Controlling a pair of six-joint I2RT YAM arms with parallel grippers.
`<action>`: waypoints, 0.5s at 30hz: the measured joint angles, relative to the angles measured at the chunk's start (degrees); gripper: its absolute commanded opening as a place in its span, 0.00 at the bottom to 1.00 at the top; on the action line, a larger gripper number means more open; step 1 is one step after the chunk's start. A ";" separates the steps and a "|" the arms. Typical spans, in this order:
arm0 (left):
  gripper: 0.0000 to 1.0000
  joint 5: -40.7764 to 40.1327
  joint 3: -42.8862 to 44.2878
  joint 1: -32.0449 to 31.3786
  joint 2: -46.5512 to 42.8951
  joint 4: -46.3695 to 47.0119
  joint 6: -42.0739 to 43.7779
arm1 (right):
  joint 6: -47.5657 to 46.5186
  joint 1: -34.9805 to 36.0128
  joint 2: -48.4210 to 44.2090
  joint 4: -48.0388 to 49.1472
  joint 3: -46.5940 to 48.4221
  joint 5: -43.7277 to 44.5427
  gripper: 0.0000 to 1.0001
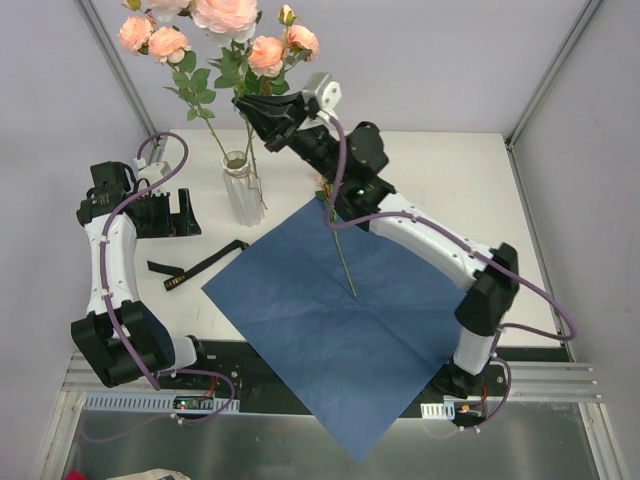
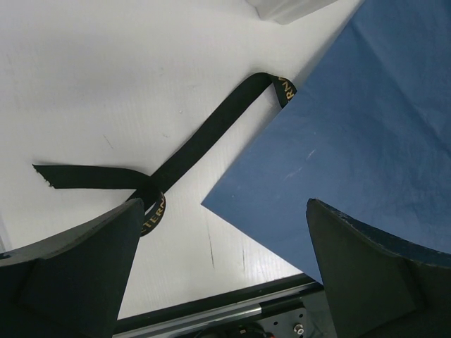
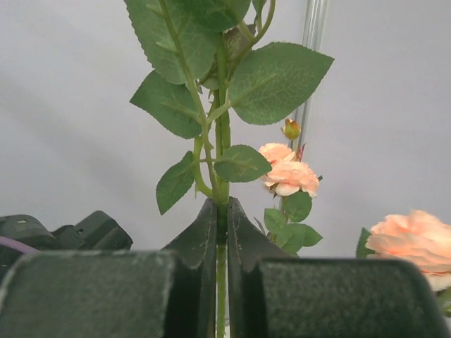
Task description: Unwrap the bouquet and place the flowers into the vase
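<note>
The bouquet lies undone: its blue paper (image 1: 330,330) is spread flat on the table and its black ribbon (image 1: 195,265) lies loose to the left. The whitish ribbed vase (image 1: 241,192) stands upright at the back left with several peach-pink flowers (image 1: 225,15) in it. Just right of the vase mouth and above it, my right gripper (image 1: 250,108) is shut on the green stem (image 3: 222,176) of one more flower. That stem's lower end (image 1: 345,265) hangs right by the vase. My left gripper (image 2: 225,246) is open and empty, low over the table by the ribbon (image 2: 204,137) and the paper's corner (image 2: 366,141).
Grey walls and metal frame posts (image 1: 125,80) close in the table at the back and sides. A metal rail (image 1: 300,385) runs along the near edge by the arm bases. The vase's foot (image 2: 285,7) shows at the top of the left wrist view.
</note>
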 measured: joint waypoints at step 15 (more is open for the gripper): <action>0.99 1.29 1.14 0.00 0.17 -0.59 0.13 | -0.87 0.00 18.43 4.72 15.89 -1.55 0.01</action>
